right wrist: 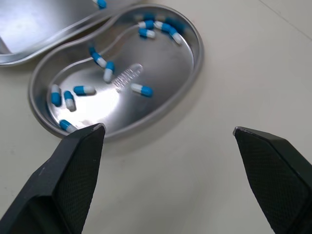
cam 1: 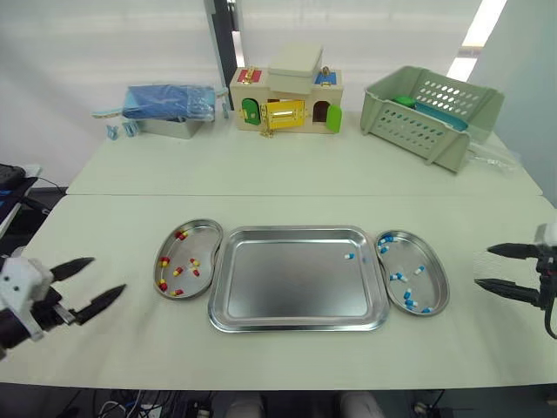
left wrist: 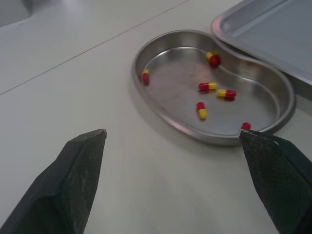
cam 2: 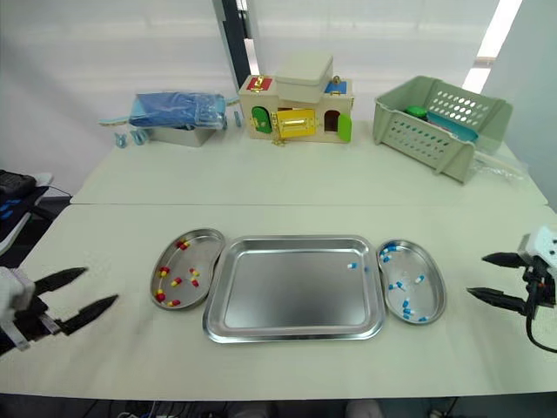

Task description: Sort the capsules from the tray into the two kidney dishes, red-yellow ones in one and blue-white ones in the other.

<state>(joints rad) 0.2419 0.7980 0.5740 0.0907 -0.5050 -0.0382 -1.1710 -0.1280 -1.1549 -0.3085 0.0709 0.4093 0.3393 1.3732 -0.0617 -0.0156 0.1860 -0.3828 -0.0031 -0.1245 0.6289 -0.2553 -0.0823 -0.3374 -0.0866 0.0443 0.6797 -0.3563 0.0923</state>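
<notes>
Left eye view: the tray [cam 1: 287, 279] is seen midway along the tabletop's [cam 1: 261, 178] front edge, with one blue-white capsule [cam 1: 349, 256] lying by its right rim. The left kidney dish [cam 1: 209, 244] and right kidney dish [cam 1: 435, 287] are set just beside it. The left claw [cam 1: 106, 274] and right claw [cam 1: 483, 266] are held spread and empty near the side edges.

Left wrist view: red-yellow capsules [left wrist: 208, 87] are seen in the left kidney dish.

Right wrist view: blue-white capsules [right wrist: 142, 89] are seen in the right kidney dish.

Soft, even light is falling on the pale desk [cam 1: 287, 174]. The flat silver metal tray [cam 1: 261, 300] is shining gently, and shadows are looking faint.
</notes>
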